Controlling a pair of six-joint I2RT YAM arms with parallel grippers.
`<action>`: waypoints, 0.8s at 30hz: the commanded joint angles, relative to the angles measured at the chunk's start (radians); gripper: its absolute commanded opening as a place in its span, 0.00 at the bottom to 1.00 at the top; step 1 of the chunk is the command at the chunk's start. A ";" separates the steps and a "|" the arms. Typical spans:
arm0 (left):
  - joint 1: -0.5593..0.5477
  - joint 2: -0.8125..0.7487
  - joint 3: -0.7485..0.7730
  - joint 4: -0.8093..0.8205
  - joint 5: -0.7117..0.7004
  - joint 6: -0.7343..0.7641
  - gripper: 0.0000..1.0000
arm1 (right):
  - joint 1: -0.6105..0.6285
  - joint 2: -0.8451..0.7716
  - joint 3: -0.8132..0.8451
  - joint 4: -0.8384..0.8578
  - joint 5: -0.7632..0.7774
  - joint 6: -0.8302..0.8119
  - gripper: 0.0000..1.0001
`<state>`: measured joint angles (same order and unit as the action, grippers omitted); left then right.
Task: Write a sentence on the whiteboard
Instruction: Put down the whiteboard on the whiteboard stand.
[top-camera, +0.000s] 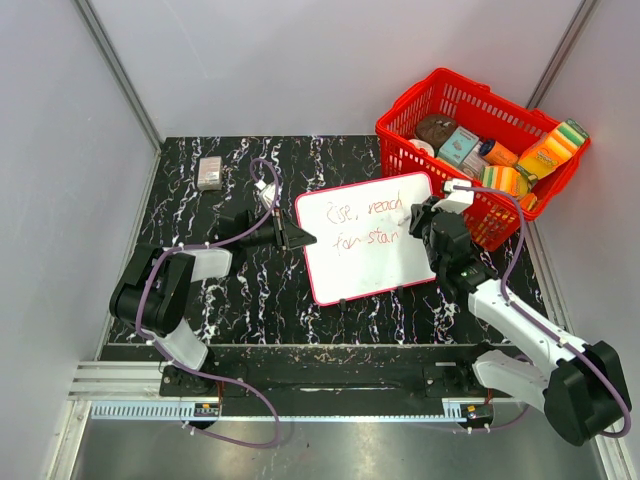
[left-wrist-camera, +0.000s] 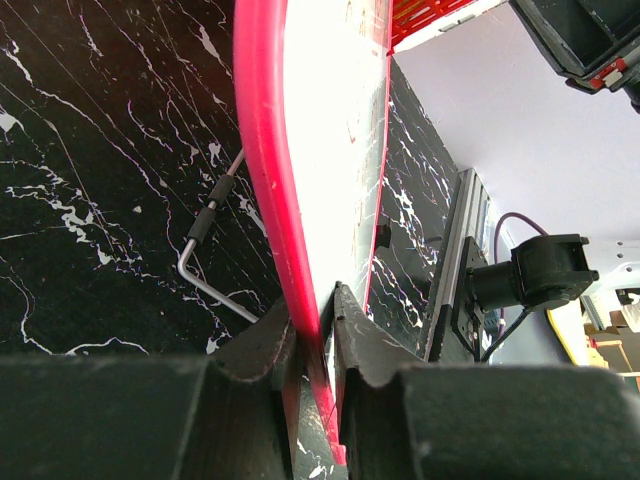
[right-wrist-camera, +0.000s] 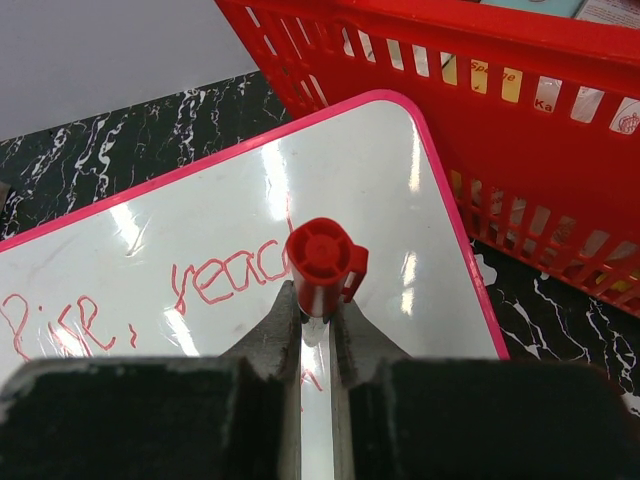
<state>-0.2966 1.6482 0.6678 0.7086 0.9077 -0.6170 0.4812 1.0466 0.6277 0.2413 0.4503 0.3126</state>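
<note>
My left gripper (top-camera: 297, 237) is nearly closed, pinching the left rim of the whiteboard (top-camera: 372, 272). The left wrist view shows the fingers (left-wrist-camera: 265, 350) either side of that red edge, and the board tilts up off the table (top-camera: 250, 300) with a bent wire leg (left-wrist-camera: 205, 260) beneath it.

My right gripper (top-camera: 418, 222) is over the board's right side, just beside the basket (top-camera: 400, 150). Its jaws are narrow, clamped on a red marker (right-wrist-camera: 322, 262). The marker stands on end, cap end facing the wrist camera. I can't see whether the tip is touching.

The sentence (top-camera: 365, 222) is in red cursive, between my two grippers. The top row reads "Rise, reach". The lower row starts "for", then a word beginning "sta" that runs up close to my right gripper, and I can't read its end for certain.

There are packets in the basket, but their labels are too small to read.
</note>
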 joint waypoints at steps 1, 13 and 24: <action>-0.018 -0.025 0.021 0.015 -0.020 0.086 0.00 | -0.009 0.001 -0.003 0.041 -0.013 0.010 0.00; -0.018 -0.024 0.021 0.017 -0.021 0.088 0.00 | -0.010 0.018 -0.022 0.030 -0.001 0.011 0.00; -0.018 -0.025 0.021 0.017 -0.020 0.088 0.00 | -0.021 0.007 -0.014 0.021 0.036 0.003 0.00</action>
<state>-0.2966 1.6482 0.6678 0.7086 0.9077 -0.6170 0.4747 1.0561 0.6121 0.2420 0.4526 0.3187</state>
